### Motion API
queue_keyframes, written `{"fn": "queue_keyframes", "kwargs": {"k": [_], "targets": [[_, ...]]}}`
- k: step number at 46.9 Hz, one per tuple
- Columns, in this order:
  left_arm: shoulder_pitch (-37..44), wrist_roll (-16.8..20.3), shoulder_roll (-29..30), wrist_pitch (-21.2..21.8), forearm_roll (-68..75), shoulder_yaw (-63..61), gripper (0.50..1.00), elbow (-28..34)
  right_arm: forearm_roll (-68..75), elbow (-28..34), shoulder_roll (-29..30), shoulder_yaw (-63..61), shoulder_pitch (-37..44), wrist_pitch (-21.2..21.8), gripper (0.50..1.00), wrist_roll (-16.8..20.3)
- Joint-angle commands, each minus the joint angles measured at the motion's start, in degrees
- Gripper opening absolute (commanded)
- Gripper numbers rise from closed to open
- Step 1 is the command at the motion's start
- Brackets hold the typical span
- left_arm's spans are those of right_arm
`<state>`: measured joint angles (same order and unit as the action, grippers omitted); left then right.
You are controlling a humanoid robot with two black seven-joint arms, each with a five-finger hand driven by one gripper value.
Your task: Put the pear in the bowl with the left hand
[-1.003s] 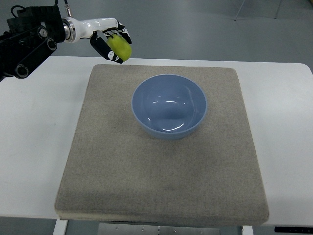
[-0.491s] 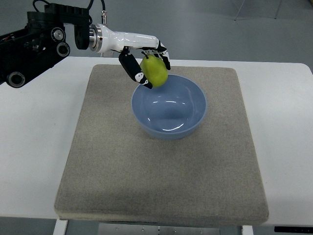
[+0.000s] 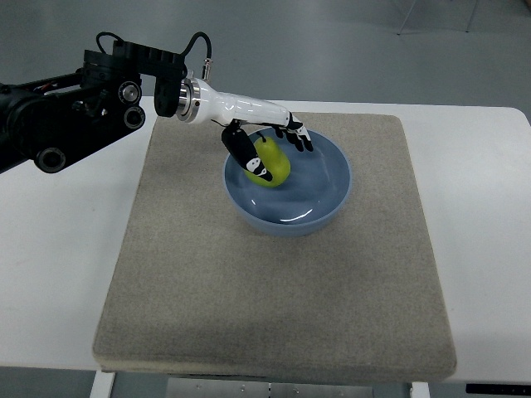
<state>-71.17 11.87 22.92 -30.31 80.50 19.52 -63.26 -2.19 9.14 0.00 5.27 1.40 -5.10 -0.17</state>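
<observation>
Hanging inside the bowl (image 3: 332,199), the left hand (image 3: 267,149) has carried the pear (image 3: 274,162) in from beyond the rim (a second ago it was outside). Fingers are spreading off it, so release is under way.

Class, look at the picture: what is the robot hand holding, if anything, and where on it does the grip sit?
The left robot hand is letting go of the pear, thumb on its near side, other fingers spread clear of it.
</observation>
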Motion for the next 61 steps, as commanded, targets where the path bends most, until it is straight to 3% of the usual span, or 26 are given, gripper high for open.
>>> {"fn": "queue_keyframes", "kwargs": {"k": [1,9,17,28,35,47,55,61], "targets": [[0.51,-0.01,0.11,-0.02,-0.52,0.08,0.992,-0.02,-0.01,0.0,0.0,0.0,0.01,0.0,0.926,0.0],[1.04,-0.01,0.98,0.42,-5.17,0.26,0.994,0.42,-0.01,0.0,0.0,0.0,0.01,0.0,0.924,0.0],[0.6,-0.01,4.06,0.69,-24.04,0.79,0.994,2.61,-0.01,0.0,0.0,0.0,0.01,0.0,0.924,0.0],[0.86,-0.01,7.05,-0.02,-57.81,0.08,0.994,12.36,-0.01,0.0,0.0,0.0,0.01,0.0,0.924,0.0],[1.47,-0.1,10.03,-0.02,-65.03,1.22,0.994,15.35,0.08,0.0,0.0,0.0,0.01,0.0,0.924,0.0],[7.1,-1.41,8.98,-2.12,-81.55,4.21,0.994,25.2,-0.01,0.0,0.0,0.0,0.01,0.0,0.924,0.0],[9.12,-5.89,8.28,-2.39,-88.84,4.65,0.994,25.38,-0.01,0.0,0.0,0.0,0.01,0.0,0.926,0.0],[10.96,-12.04,8.28,-2.48,-97.1,4.65,0.996,25.73,-0.01,0.0,0.0,0.0,0.01,0.0,0.924,0.0]]}}
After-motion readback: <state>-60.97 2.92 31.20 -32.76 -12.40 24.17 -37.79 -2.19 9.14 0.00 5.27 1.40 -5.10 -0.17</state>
